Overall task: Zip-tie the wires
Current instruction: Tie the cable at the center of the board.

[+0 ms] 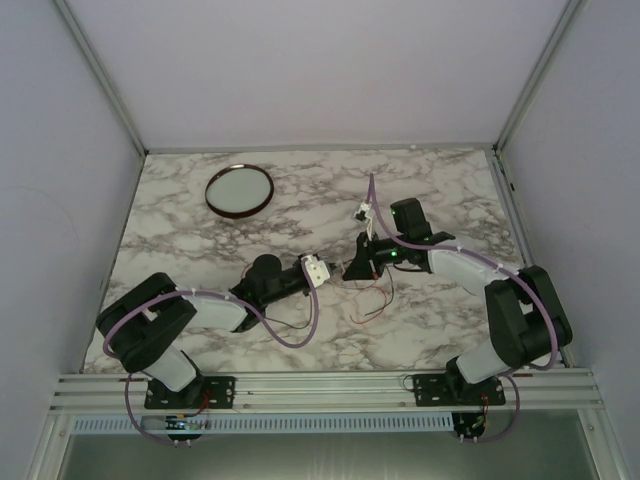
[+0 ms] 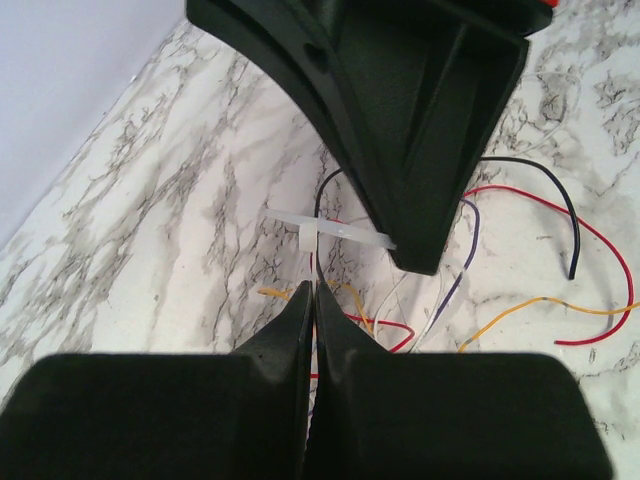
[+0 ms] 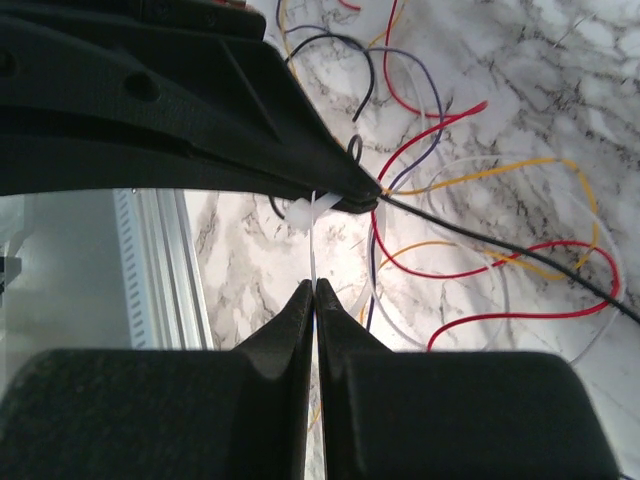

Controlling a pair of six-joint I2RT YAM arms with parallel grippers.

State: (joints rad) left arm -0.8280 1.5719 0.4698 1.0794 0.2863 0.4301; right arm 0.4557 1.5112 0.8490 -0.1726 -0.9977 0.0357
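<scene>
Here, zip tie (image 3: 313,238) strap pinched by closed right gripper (image 3: 315,287); left gripper (image 2: 312,291) clamped shut just beside tie head, wires (image 1: 372,300) spread on table (image 1: 200,255) beneath.

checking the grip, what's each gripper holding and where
Right gripper pinches the white zip tie by its tail; left gripper seems to pinch the wires beside the tie's head.

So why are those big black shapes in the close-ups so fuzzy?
Left wrist view: the near fingers are dark and soft, the wires behind sharp. Right wrist view: likewise, and the zip tie glares white. Top view: soft, even light, wires barely resolved.
</scene>
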